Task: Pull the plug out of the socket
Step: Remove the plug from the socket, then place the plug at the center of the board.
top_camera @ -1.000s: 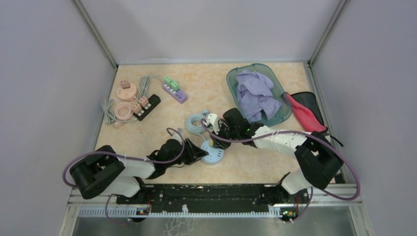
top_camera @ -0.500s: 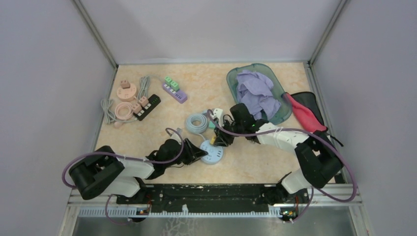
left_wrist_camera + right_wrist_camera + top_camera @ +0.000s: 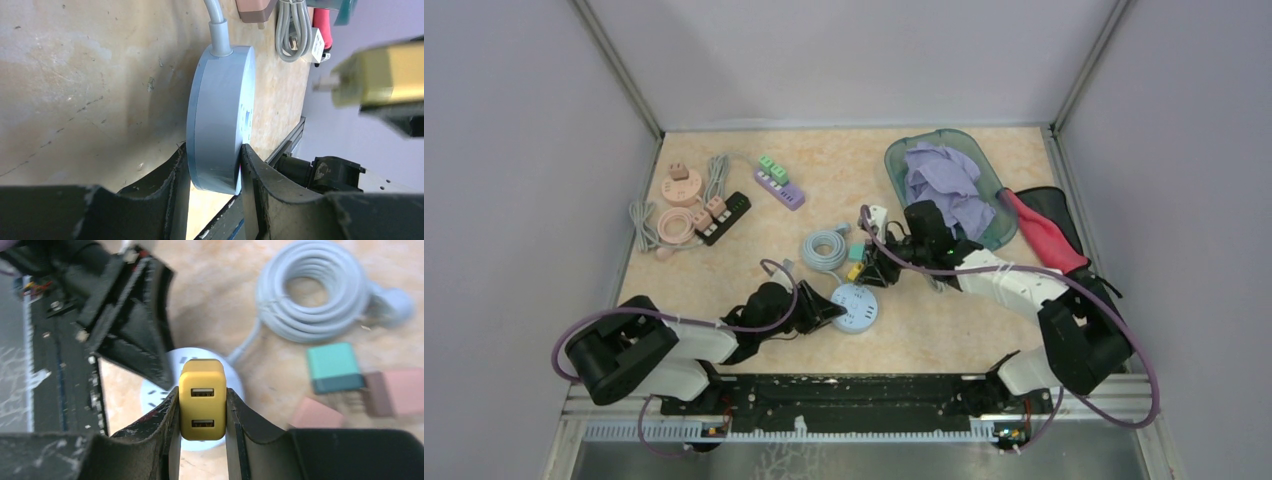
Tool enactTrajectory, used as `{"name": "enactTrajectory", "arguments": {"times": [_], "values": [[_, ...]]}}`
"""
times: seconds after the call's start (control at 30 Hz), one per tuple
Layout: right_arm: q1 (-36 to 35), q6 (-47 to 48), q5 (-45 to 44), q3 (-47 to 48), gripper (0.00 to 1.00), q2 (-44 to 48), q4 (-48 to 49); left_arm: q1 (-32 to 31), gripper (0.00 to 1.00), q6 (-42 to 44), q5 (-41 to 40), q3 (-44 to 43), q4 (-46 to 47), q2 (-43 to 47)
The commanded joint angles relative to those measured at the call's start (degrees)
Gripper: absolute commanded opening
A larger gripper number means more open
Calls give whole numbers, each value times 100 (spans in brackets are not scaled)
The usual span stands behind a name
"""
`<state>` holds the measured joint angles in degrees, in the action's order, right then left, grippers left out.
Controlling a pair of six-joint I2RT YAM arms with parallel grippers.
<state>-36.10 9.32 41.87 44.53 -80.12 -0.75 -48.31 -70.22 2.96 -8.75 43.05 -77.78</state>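
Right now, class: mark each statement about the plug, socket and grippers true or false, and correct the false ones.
1. The right gripper holds the plug. True.
2. The plug sits in the socket. False: it is held clear of the socket.
3. The left gripper clamps the socket by its edge. True.
4. The cable coil lies in the bin. False: it lies on the table; the bin holds a cloth.

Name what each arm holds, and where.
Left jaws pinch the round blue socket by its edge; right jaws clamp the yellow plug by its sides, clear of the socket.
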Motion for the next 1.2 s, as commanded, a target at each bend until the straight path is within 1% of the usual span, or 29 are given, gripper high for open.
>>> {"name": "enactTrajectory", "arguments": {"times": [0.0, 0.13, 0.27, 0.43, 0.5, 0.67, 0.73, 0.77, 0.8, 0.83, 0.9, 1.07, 1.17], "values": [[390, -215, -902, 132, 0, 280, 423, 77, 0, 508, -339, 70, -567, -10], [631, -535, -1444, 20, 0, 233, 717, 77, 0, 680, -299, 16, -630, -1], [657, -857, -1866, 12, 2, 28, 866, 78, 1, 825, -238, -9, -648, -1], [656, -1142, -2285, 192, 9, -353, 805, 77, 1, 937, -184, -12, -649, 32], [657, -1196, -2355, 226, 15, -462, 786, 79, 1, 971, -173, -7, -640, 53], [656, -1242, -2585, 231, 34, -557, 811, 77, 2, 1048, -178, 4, -631, 94], [657, -1247, -2642, 231, 52, -542, 816, 77, 2, 1075, -184, 5, -631, 108], [657, -1241, -2649, 231, 58, -526, 821, 77, 2, 1097, -174, 12, -624, 125], [657, -1233, -2657, 231, 71, -497, 818, 77, 2, 1112, -173, 7, -622, 135], [657, -1231, -2645, 217, 75, -468, 843, 77, 2, 1125, -173, 8, -623, 146], [657, -1184, -2611, 214, 77, -403, 836, 77, 2, 1154, -175, 6, -622, 185], [657, -917, -2513, 245, 77, -129, 727, 77, 2, 1255, -182, 19, -622, 294], [665, -478, -2128, 313, 76, 111, 449, 80, 2, 1334, -191, 28, -622, 383]]}}
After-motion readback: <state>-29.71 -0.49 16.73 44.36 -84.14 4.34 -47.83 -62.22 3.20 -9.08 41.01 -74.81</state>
